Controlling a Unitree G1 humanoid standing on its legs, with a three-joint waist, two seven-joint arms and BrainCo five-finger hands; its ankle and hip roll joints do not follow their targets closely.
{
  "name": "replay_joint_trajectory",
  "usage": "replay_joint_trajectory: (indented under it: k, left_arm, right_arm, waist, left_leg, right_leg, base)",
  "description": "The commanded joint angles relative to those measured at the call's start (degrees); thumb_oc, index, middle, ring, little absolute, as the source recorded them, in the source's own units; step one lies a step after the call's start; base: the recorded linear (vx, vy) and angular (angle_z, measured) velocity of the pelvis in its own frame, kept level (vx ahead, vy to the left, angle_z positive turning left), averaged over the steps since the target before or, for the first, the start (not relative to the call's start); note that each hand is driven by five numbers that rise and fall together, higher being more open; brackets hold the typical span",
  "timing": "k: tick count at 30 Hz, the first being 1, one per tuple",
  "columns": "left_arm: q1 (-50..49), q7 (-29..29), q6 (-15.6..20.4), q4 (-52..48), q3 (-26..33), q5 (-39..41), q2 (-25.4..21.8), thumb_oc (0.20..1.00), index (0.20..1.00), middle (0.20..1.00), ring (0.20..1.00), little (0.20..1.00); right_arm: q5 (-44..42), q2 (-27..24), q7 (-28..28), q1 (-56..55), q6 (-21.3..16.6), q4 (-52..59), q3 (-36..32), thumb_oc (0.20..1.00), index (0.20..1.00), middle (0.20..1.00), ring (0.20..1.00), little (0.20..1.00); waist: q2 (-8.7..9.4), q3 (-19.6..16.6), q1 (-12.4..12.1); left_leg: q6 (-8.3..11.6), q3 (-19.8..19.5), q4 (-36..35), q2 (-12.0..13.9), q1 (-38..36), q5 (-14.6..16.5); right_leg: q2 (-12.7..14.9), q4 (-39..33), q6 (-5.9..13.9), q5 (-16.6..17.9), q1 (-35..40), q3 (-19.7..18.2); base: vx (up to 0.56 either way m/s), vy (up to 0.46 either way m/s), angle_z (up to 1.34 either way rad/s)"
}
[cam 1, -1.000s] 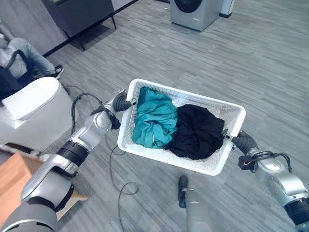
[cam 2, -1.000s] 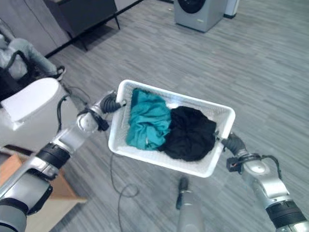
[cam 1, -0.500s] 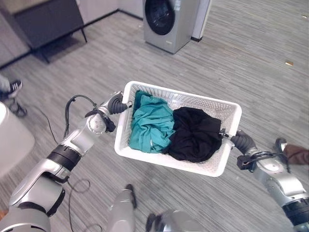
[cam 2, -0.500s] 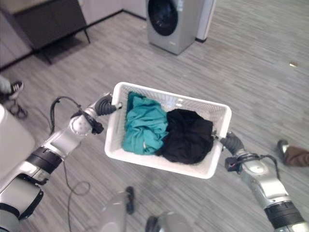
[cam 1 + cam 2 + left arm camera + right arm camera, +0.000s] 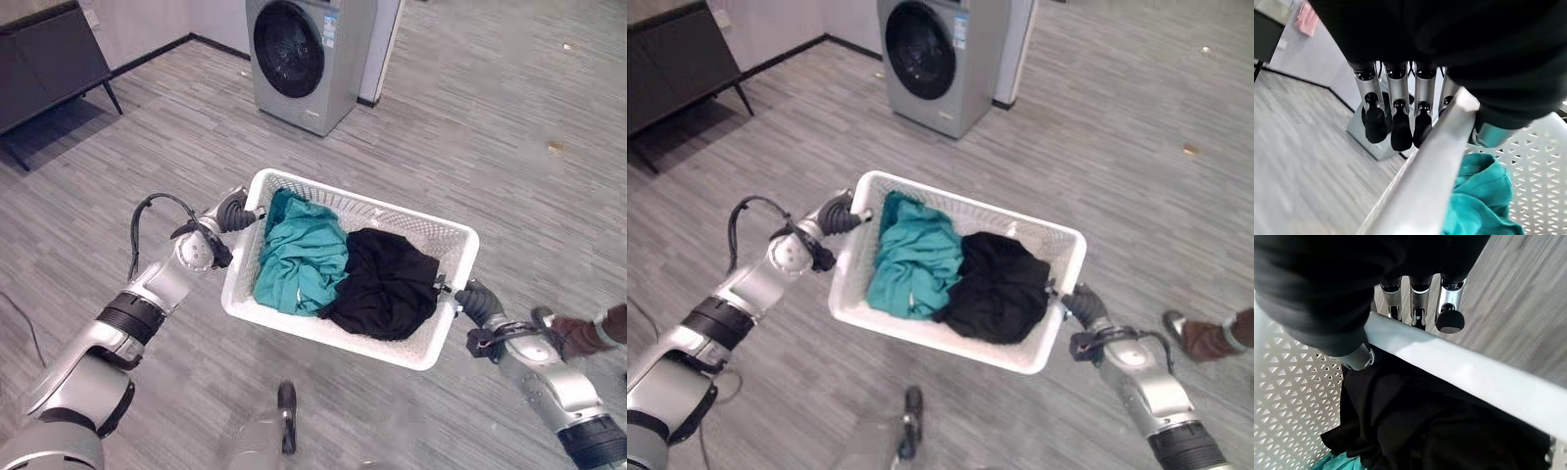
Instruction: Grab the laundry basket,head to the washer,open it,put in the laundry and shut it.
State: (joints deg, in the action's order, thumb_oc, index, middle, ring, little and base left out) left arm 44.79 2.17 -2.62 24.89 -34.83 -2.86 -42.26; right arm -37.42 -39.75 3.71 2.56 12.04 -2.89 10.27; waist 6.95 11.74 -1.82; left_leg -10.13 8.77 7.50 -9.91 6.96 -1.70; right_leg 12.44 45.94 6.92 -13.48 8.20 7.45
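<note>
The white laundry basket (image 5: 294, 304) hangs off the floor between the two arms, level or nearly so; the left hand (image 5: 233, 210) is curled over the rim at the basket's 9 o'clock end, fingers (image 5: 1393, 122) hooked down the outside and thumb inside, and the right hand (image 5: 470, 297) is clenched the same way round the rim at the 3 o'clock end, fingers (image 5: 1449, 319) wrapped over the bar. Inside lie a teal garment (image 5: 299, 257) toward the left hand and a black garment (image 5: 382, 284) heaped toward the right, touching at the middle; both sit below the rim.

Farther out, at 3 o'clock, a person's shoe (image 5: 578, 336) rests on the grey plank floor (image 5: 490, 147); at 12 o'clock stands the washer (image 5: 309, 54), its round dark door closed; a dark cabinet (image 5: 49, 64) sits at 10 o'clock.

The step in hand looks like the walk to the washer; to do it well, keep both grips firm and the rim level so nothing slides out; steer slightly left to square up with the door, mind the person on the right, and stop near enough to set the basket down beside the door without blocking its swing.
</note>
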Motion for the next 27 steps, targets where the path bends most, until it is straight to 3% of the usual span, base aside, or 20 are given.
replay_joint_trajectory:
  k: [1, 4, 5, 6, 8, 9, 10, 11, 12, 15, 16, 18, 20, 23, 25, 26, 27]
  left_arm:
    - [2.9, 1.11, 3.58, -3.34, -0.66, -0.14, 4.39, 0.2, 0.2, 0.2, 0.2, 0.2]
    - [3.88, 1.21, 3.3, -3.19, -0.71, 0.23, 4.68, 0.2, 0.2, 0.2, 0.2, 0.2]
    - [4.46, 1.36, 3.23, -3.05, -0.59, 0.4, 5.26, 0.2, 0.2, 0.2, 0.2, 0.2]
    - [4.5, 1.36, 3.23, -3.03, -0.59, 0.4, 5.29, 0.2, 0.2, 0.2, 0.2, 0.2]
    - [5.13, 0.97, 3.27, -2.35, -1.13, 0.49, 5.82, 0.2, 0.2, 0.2, 0.2, 0.2]
    - [5.56, 1.17, 3.24, -1.83, -0.89, 0.26, 6.25, 0.2, 0.2, 0.2, 0.2, 0.2]
    - [5.56, 1.18, 3.26, -1.8, -0.91, 0.25, 6.29, 0.2, 0.2, 0.2, 0.2, 0.2]
    - [5.78, 1.52, 3.42, -1.52, -0.59, -0.01, 6.65, 0.2, 0.2, 0.2, 0.2, 0.2]
    - [5.96, 1.88, 3.79, -1.1, -0.23, -0.72, 7.66, 0.2, 0.2, 0.2, 0.2, 0.2]
    - [5.97, 2.08, 3.98, -0.82, -0.11, -1.34, 8.37, 0.2, 0.2, 0.2, 0.2, 0.2]
    - [5.64, 2.06, 4.0, -0.65, -0.24, -1.84, 8.5, 0.2, 0.2, 0.2, 0.2, 0.2]
    - [5.49, 1.91, 4.0, -0.53, -0.19, -2.23, 8.49, 0.2, 0.2, 0.2, 0.2, 0.2]
    - [5.6, 1.45, 4.07, 0.03, -0.64, -2.38, 8.39, 0.2, 0.2, 0.2, 0.2, 0.2]
    - [5.89, 1.41, 4.44, -0.05, -0.65, -2.06, 8.4, 0.2, 0.2, 0.2, 0.2, 0.2]
    - [6.42, 1.44, 4.64, 0.08, -0.99, -1.42, 8.17, 0.2, 0.2, 0.2, 0.2, 0.2]
    - [6.56, 1.52, 4.53, -0.75, -0.71, -0.61, 7.28, 0.2, 0.2, 0.2, 0.2, 0.2]
    - [6.55, 1.51, 4.52, -0.77, -0.69, -0.61, 7.27, 0.2, 0.2, 0.2, 0.2, 0.2]
  right_arm:
    - [-2.51, 3.02, -3.77, 12.21, -9.19, 4.94, -0.61, 0.2, 0.2, 0.2, 0.2, 0.2]
    - [-2.44, 3.01, -3.81, 12.25, -8.93, 4.97, -1.21, 0.2, 0.2, 0.2, 0.2, 0.2]
    - [-2.09, 2.3, -4.13, 11.96, -8.71, 5.26, -1.77, 0.2, 0.2, 0.2, 0.2, 0.2]
    - [-2.09, 2.27, -4.13, 11.95, -8.71, 5.27, -1.81, 0.2, 0.2, 0.2, 0.2, 0.2]
    - [-2.58, 1.6, -4.26, 11.29, -8.55, 5.35, -2.68, 0.2, 0.2, 0.2, 0.2, 0.2]
    - [-3.23, 1.06, -4.11, 10.54, -8.56, 5.81, -3.49, 0.2, 0.2, 0.2, 0.2, 0.2]
    - [-3.23, 1.04, -4.1, 10.48, -8.54, 5.85, -3.52, 0.2, 0.2, 0.2, 0.2, 0.2]
    - [-3.56, 0.89, -4.2, 9.87, -8.62, 6.25, -3.84, 0.2, 0.2, 0.2, 0.2, 0.2]
    - [-3.61, 0.75, -4.43, 8.96, -8.8, 6.87, -4.29, 0.2, 0.2, 0.2, 0.2, 0.2]
    - [-3.4, 0.69, -4.42, 8.31, -8.89, 7.13, -4.69, 0.2, 0.2, 0.2, 0.2, 0.2]
    - [-3.37, 0.85, -4.52, 7.74, -8.92, 7.18, -4.98, 0.2, 0.2, 0.2, 0.2, 0.2]
    - [-3.45, 0.88, -4.41, 7.46, -9.04, 7.12, -5.34, 0.2, 0.2, 0.2, 0.2, 0.2]
    - [-4.0, 0.55, -4.6, 7.61, -8.93, 6.5, -5.03, 0.2, 0.2, 0.2, 0.2, 0.2]
    - [-4.71, -1.17, -4.46, 6.95, -8.5, 6.46, -5.49, 0.2, 0.2, 0.2, 0.2, 0.2]
    - [-6.18, -3.82, -4.24, 7.8, -9.32, 7.02, -6.18, 0.2, 0.2, 0.2, 0.2, 0.2]
    - [-6.56, -4.2, -3.98, 8.54, -9.15, 6.84, -5.88, 0.2, 0.2, 0.2, 0.2, 0.2]
    - [-6.57, -4.2, -3.97, 8.56, -9.15, 6.83, -5.86, 0.2, 0.2, 0.2, 0.2, 0.2]
  waist:
    - [-4.44, -4.56, -1.12]
    - [-5.1, -3.7, -0.03]
    - [-5.48, -3.05, 1.16]
    - [-5.64, -3.06, 1.25]
    - [-5.67, -2.48, 2.21]
    - [-5.05, -2.34, 2.82]
    - [-5.23, -2.28, 2.83]
    - [-4.83, -2.45, 3.27]
    - [-4.01, -2.47, 4.04]
    - [-4.22, -2.2, 4.19]
    - [-4.04, -2.67, 4.32]
    - [-3.87, -3.21, 4.43]
    - [-3.91, -4.74, 4.99]
    - [-4.43, -5.74, 6.37]
    - [-4.4, -5.14, 7.06]
    - [-4.62, -5.22, 7.1]
    - [-4.67, -5.22, 7.11]
  left_leg:
    - [4.54, -1.15, -2.07, 8.08, -0.93, 2.76]
    - [4.37, -1.19, -3.12, 8.34, -4.31, 4.01]
    - [4.99, -1.74, -3.57, 8.54, -7.02, 5.01]
    - [5.07, -1.88, -3.63, 8.74, -6.96, 4.87]
    - [6.26, -2.52, -3.42, 9.05, -8.9, 6.35]
    - [7.32, -2.73, -3.09, 9.21, -9.99, 7.78]
    - [7.4, -2.79, -3.06, 9.44, -10.08, 7.85]
    - [7.89, -2.95, -3.31, 9.19, -10.94, 8.42]
    - [8.34, -2.89, -3.25, 8.44, -12.53, 9.76]
    - [9.04, -2.11, -2.75, 8.95, -14.9, 11.86]
    - [9.92, -1.29, -2.15, 9.02, -17.28, 14.13]
    - [10.61, 0.16, -0.93, 9.43, -19.39, 15.6]
    - [11.68, 0.73, 0.67, 10.12, -21.72, 16.55]
    - [13.18, 0.26, 6.29, 12.13, -21.54, 15.48]
    - [17.34, -0.87, 28.21, 17.88, -14.77, 1.1]
    - [17.02, -0.84, 33.27, 19.94, -12.77, -0.53]
    - [17.04, -0.85, 33.35, 20.0, -12.73, -0.47]
  right_leg:
    - [-0.47, -3.68, 2.21, 19.55, -5.17, 4.6]
    - [2.1, -2.67, 1.39, 15.97, -9.02, 8.27]
    - [1.81, -7.13, -0.07, 10.78, -11.99, 10.78]
    - [1.6, -7.42, -0.26, 10.91, -11.87, 11.06]
    - [0.11, -17.67, -0.81, 8.22, -12.7, 13.36]
    - [-0.73, -28.94, -0.37, 8.75, -13.55, 13.59]
    - [-1.05, -29.56, -0.43, 9.04, -13.14, 13.75]
    - [-1.91, -35.77, 0.19, 10.5, -13.68, 13.12]
    - [-2.1, -42.15, 2.03, 13.92, -15.95, 12.55]
    - [-2.78, -47.26, 3.15, 16.24, -16.66, 14.39]
    - [-2.77, -49.28, 4.15, 16.33, -17.64, 17.36]
    - [-2.99, -50.13, 4.04, 16.91, -16.75, 21.69]
    - [-4.33, -49.57, 3.4, 16.8, -14.92, 23.4]
    - [-6.54, -47.92, 1.33, 16.46, -13.74, 20.17]
    - [-9.79, -45.43, -3.49, 13.61, -11.07, 17.17]
    - [-11.46, -45.01, -5.44, 12.0, -10.33, 16.58]
    - [-11.51, -45.0, -5.45, 11.99, -10.35, 16.58]
  base:
    - [0.61, 0.371, 0.36]
    - [0.34, 0.112, 0.25]
    - [0.24, -0.008, 0.55]
    - [0.34, -0.026, 0.46]
    - [0.29, -0.106, 0.47]
    - [0.27, -0.123, 0.56]
    - [0.27, -0.13, 0.47]
    - [0.3, -0.105, 0.31]
    - [0.4, -0.129, 0.19]
    - [0.35, -0.091, 0.58]
    - [0.39, -0.088, 0.31]
    - [0.43, -0.108, -0.11]
    - [0.45, -0.117, -0.2]
    - [0.37, -0.126, -0.17]
    - [0.36, -0.299, -0.16]
    - [0.18, -0.214, -0.23]
    - [0.26, -0.214, -0.49]
